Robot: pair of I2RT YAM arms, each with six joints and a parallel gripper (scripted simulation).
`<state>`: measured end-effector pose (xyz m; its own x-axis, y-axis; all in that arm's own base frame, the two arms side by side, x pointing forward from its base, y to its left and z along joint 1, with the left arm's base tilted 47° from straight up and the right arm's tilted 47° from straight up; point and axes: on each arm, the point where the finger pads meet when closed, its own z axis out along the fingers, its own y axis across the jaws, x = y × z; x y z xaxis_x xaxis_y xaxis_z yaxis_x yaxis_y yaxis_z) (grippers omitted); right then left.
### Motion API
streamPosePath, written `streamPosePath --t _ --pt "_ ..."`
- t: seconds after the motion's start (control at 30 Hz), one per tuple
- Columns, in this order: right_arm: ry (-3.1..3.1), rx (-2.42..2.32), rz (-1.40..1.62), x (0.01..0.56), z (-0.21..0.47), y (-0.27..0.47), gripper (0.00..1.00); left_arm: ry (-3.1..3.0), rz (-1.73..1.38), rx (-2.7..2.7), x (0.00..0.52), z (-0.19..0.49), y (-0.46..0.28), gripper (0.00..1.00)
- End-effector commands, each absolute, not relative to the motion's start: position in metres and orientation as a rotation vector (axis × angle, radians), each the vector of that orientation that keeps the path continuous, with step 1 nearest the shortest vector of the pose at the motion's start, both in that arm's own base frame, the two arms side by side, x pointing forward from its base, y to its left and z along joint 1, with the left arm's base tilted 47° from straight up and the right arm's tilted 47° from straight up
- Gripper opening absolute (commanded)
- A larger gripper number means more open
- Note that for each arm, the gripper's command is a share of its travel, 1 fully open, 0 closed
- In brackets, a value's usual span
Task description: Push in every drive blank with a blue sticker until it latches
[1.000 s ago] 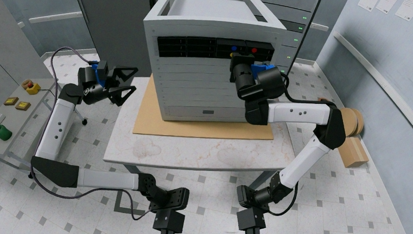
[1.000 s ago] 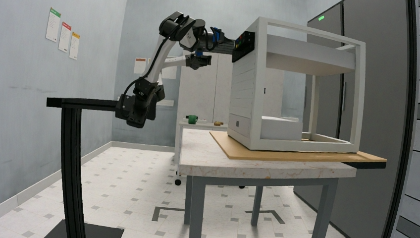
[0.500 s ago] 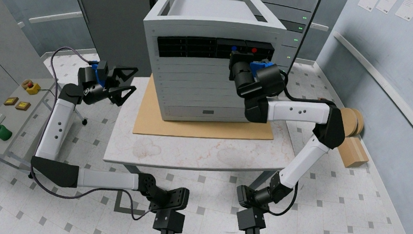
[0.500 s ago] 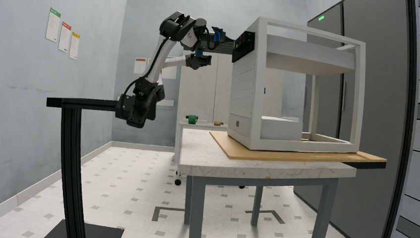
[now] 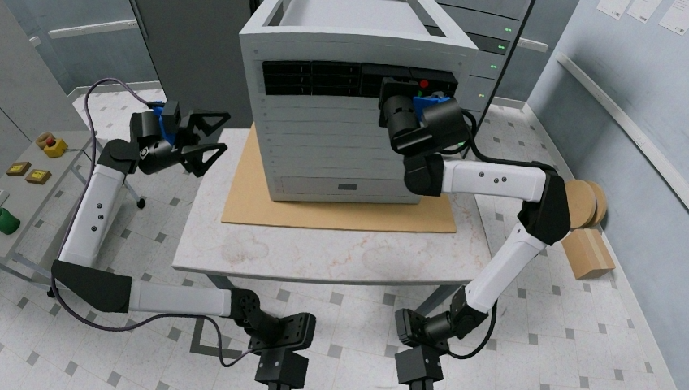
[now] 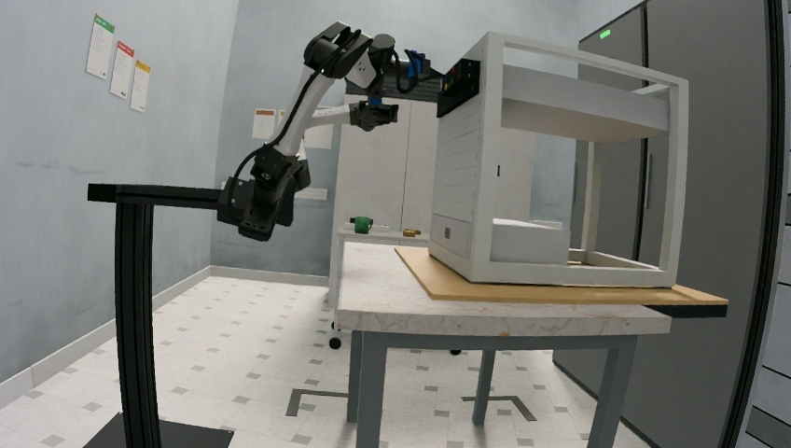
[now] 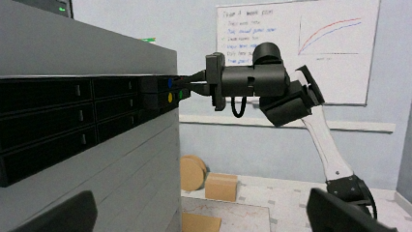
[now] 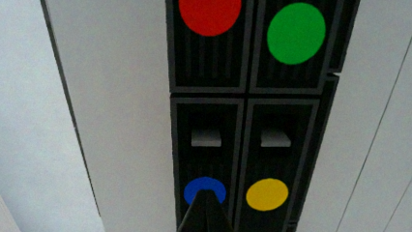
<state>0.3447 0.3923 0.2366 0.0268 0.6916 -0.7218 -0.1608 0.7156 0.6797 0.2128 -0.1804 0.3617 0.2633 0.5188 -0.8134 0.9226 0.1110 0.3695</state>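
The grey rack (image 5: 314,149) (image 6: 457,161) stands upright on a tan board. Its upper row holds black drive blanks. The blank with the blue sticker (image 7: 170,83) (image 8: 192,188) sits above the one with the yellow sticker (image 7: 170,98) (image 8: 267,194). Both stand out from the plain blanks (image 7: 45,101) beside them. A red sticker (image 5: 423,83) (image 8: 210,14) and a green sticker (image 8: 296,34) mark the neighbouring pair. My right gripper (image 8: 205,200) (image 6: 442,75) is shut, its tips over the blue sticker; contact cannot be told. My left gripper (image 5: 227,131) (image 7: 201,199) is open and empty, left of the rack.
The tan board (image 5: 338,217) (image 6: 555,294) lies on the marble table (image 5: 299,256) (image 6: 377,277). A side table (image 5: 48,174) with a green mug (image 5: 8,221) stands at the left. A cardboard box (image 5: 587,253) is on the floor at the right.
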Motion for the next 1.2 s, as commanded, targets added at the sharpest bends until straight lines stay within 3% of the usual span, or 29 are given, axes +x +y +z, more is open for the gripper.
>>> streamPosePath --t 0.0,1.17 --pt "1.387 0.465 0.742 0.350 0.252 0.404 0.00 1.403 -0.521 1.546 0.213 0.357 -0.180 1.00" --pt "1.383 0.465 0.750 0.403 0.263 0.411 0.00 1.401 -0.522 1.548 0.213 0.357 -0.180 1.00"
